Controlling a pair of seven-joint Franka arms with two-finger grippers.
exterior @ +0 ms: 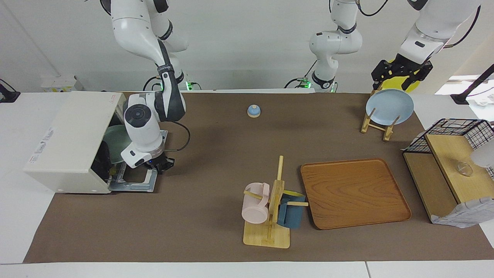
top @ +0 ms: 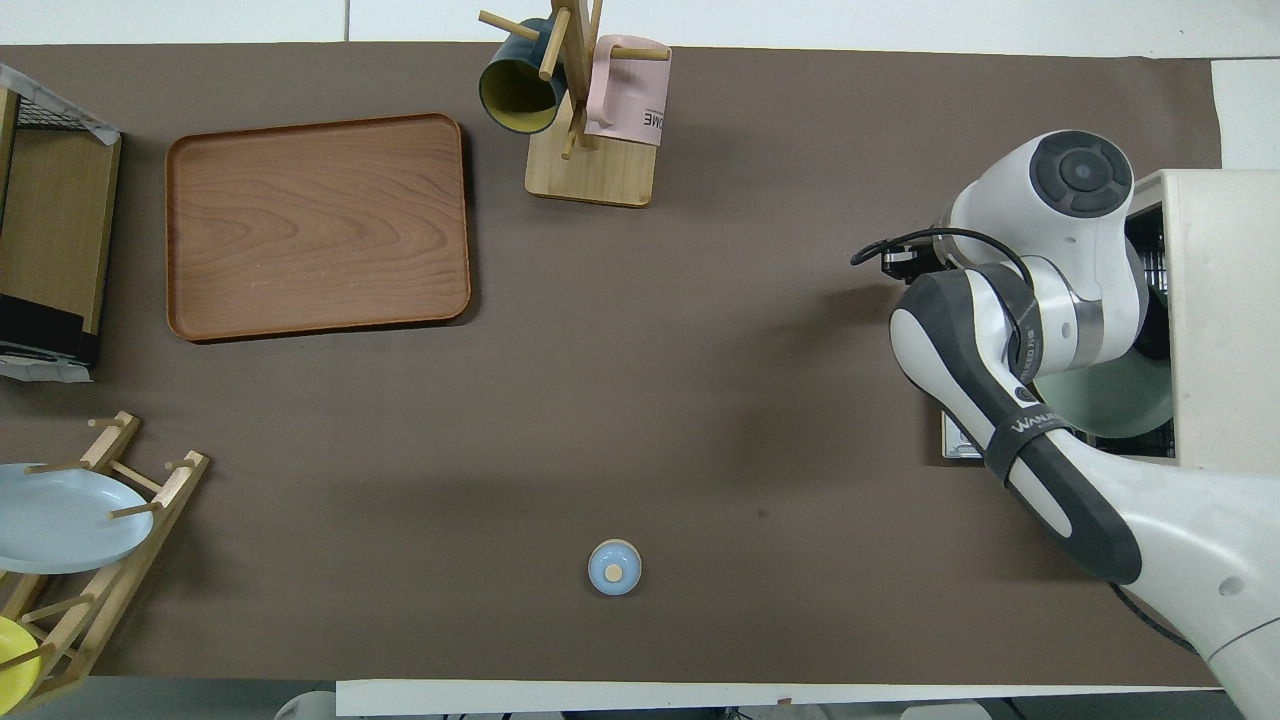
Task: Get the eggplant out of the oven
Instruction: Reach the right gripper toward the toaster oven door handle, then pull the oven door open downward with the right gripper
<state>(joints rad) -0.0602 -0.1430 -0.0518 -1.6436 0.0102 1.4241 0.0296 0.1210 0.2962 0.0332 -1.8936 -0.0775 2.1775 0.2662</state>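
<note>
Seen from across the bench point(exterior: 216, 162), my right tool point(exterior: 159, 163) hangs low at the outer edge of the oven point(exterior: 73, 141) door point(exterior: 133, 182), which lies folded flat on the brown mat. Its fingers are too dark and small to read, so I cannot tell whether it is clenched or released. A pale green plate point(exterior: 117, 142) shows inside the oven mouth, half hidden by my wrist. The eggplant I cannot make out; the interior beside the plate is only darkness. My left tool point(exterior: 400, 72) waits over the plate rack point(exterior: 376, 123) at the left arm's end of the bench, above the blue plate point(exterior: 389, 106), and it is open.

From overhead, my right arm covers the tool and most of the door; only a corner of the door point(top: 958, 445) shows. This view gives more of the green plate point(top: 1110, 395) on the wire rack within the oven point(top: 1225, 310). The left tool is out of frame, though the blue plate point(top: 65, 520) and a wooden tray point(top: 315, 225) are plain.
</note>
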